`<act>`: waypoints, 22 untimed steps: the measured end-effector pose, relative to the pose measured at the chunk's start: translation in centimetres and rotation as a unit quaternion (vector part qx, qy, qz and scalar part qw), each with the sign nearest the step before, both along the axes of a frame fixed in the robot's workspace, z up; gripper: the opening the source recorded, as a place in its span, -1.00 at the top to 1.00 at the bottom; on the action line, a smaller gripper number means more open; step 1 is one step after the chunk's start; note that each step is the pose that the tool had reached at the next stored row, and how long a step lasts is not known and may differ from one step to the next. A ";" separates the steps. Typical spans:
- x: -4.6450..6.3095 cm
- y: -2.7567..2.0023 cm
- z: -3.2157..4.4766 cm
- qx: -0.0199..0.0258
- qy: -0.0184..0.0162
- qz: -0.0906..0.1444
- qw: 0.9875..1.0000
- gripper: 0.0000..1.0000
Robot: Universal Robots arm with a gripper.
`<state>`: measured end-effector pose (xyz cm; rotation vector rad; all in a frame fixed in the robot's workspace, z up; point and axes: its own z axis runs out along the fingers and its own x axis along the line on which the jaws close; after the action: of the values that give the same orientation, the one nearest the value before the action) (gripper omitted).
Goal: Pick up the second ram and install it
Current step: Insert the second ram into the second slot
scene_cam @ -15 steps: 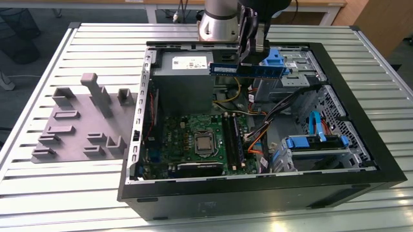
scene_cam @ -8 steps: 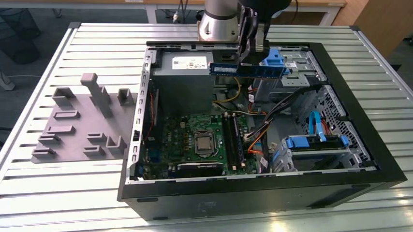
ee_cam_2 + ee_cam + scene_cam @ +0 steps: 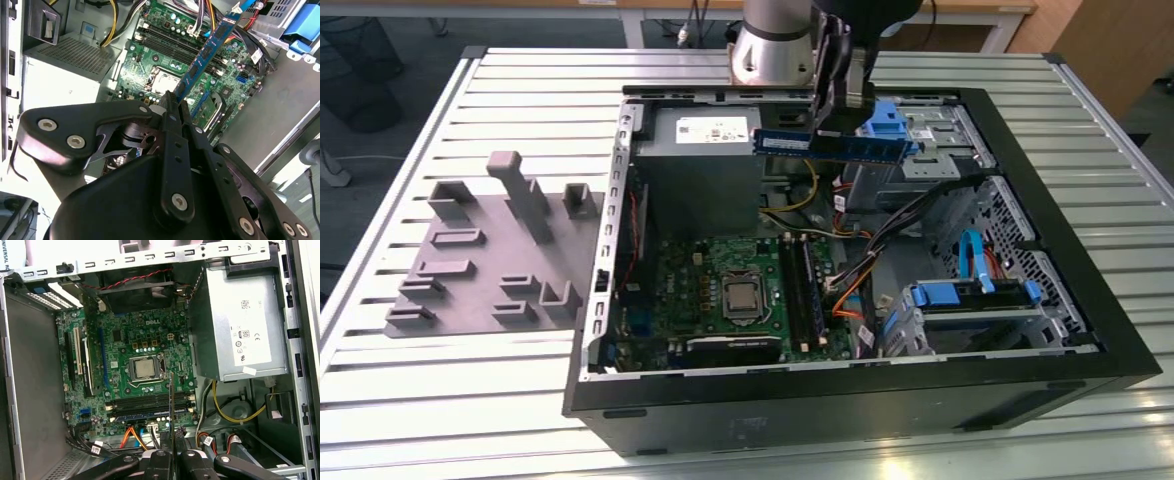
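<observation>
aloft, claw [image 3: 838, 120] clamped on second ram [image 3: 870, 150], above open case [image 3: 854, 390]

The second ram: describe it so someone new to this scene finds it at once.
Find the open computer case. Near its grey power-supply box, the gripper clamps a slim dark-blue stick, the second ram. Unlike the black slots below, it is held in mid-air.

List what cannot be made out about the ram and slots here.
Second wrist view: the gripper hides the held end of the second ram.
First wrist view: the ram stands edge-on, so its faces are hidden.
Exterior view: the memory slots are too small to tell which are filled.
Exterior view: the top edge cuts off the arm.
</observation>
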<state>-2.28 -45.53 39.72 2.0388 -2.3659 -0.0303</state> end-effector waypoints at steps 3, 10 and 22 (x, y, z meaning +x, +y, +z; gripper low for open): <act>0.0 0.00 0.00 0.000 0.000 -0.007 1.000 0.73; 0.0 0.00 -0.01 0.000 0.000 -0.020 1.000 0.73; 0.0 0.00 -0.01 0.000 0.000 -0.040 0.999 0.73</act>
<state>-2.28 -45.53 39.71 1.9433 -2.4459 -0.0315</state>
